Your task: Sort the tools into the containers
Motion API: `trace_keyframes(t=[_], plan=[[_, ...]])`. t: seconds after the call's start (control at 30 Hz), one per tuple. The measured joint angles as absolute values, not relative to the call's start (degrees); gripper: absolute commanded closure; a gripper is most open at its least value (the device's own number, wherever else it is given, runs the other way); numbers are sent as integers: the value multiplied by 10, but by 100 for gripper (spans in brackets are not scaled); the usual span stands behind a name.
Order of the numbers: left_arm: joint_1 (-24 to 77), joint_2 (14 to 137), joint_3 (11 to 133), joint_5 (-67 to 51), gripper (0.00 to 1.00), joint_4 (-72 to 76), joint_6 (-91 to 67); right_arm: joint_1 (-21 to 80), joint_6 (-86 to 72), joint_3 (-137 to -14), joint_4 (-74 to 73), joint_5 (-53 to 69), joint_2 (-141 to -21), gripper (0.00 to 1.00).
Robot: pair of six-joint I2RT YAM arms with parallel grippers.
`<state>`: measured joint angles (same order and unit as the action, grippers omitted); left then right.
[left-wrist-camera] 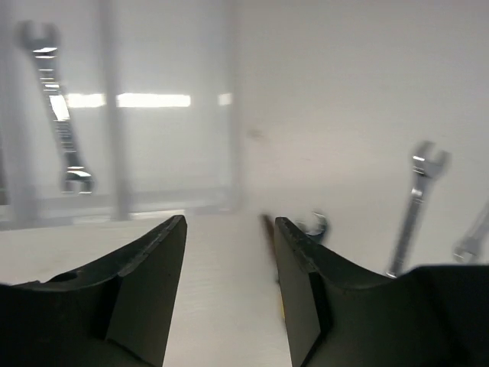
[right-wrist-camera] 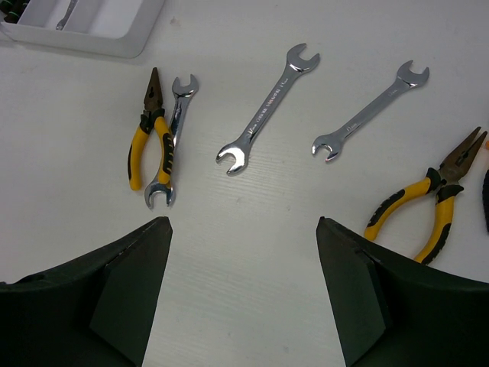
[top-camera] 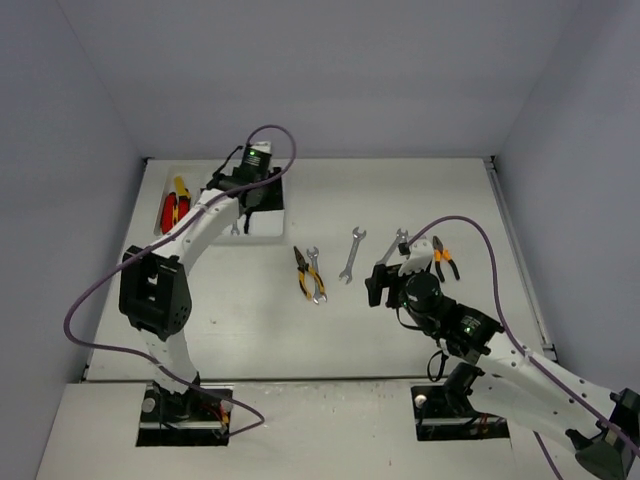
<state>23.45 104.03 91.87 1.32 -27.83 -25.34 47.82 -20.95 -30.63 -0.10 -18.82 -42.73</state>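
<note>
The white tray (top-camera: 268,232) lies at the back left, with red and yellow utility knives (top-camera: 175,210) in its left compartment. My left gripper (top-camera: 250,200) hovers over the tray's right end. In the left wrist view that gripper (left-wrist-camera: 229,222) is open and holds nothing, and a silver wrench (left-wrist-camera: 59,115) lies in a compartment behind it. On the table lie yellow-handled pliers (right-wrist-camera: 149,134) touching a wrench (right-wrist-camera: 172,145), then two more wrenches (right-wrist-camera: 267,107) (right-wrist-camera: 370,115), and a second pair of pliers (right-wrist-camera: 428,202). My right gripper (right-wrist-camera: 244,229) is open just short of them.
The tray's dividers (left-wrist-camera: 118,115) run between long compartments. Its near corner (right-wrist-camera: 114,42) shows at the top left of the right wrist view. Grey walls close in the table at the back and both sides. The right arm's cable (top-camera: 470,225) arcs over the right-hand tools.
</note>
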Motion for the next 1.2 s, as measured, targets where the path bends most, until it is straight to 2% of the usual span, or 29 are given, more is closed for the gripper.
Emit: trace_keyframes(t=[0.17, 0.27, 0.53, 1.2], plan=[[360, 1020, 838, -9, 53, -218, -331, 477, -210, -306, -7, -190, -406, 26], [391, 1042, 815, -15, 53, -205, -364, 477, -211, -306, -8, -190, -394, 26], [397, 1110, 803, -19, 53, -175, -412, 477, -214, -306, -19, -190, -372, 26], [402, 1093, 730, -7, 53, -173, -436, 477, -222, -306, -39, -193, -366, 26]])
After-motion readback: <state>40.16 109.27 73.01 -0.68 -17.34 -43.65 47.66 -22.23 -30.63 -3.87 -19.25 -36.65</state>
